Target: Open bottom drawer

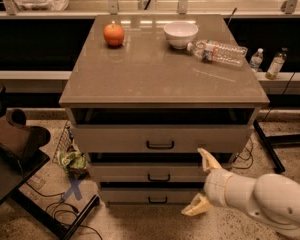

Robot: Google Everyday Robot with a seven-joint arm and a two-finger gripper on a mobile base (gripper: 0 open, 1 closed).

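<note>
The bottom drawer [140,196] is the lowest and narrowest grey-beige front of the cabinet, shut, with a small black bar handle [158,200]. Above it are the middle drawer [140,173] and the tall top drawer [160,139]. My gripper [202,183] comes in from the lower right on a white arm [260,199]. Its two pale fingers are spread wide apart, one tip by the middle drawer's right end [206,156], the other low beside the bottom drawer [192,209]. It holds nothing and is right of the bottom handle.
On the cabinet top [160,69] are an orange fruit [113,34], a white bowl [180,33] and a lying plastic bottle [217,50]. A dark chair [15,144] and cables are at the left, small bottles [266,61] on the right ledge.
</note>
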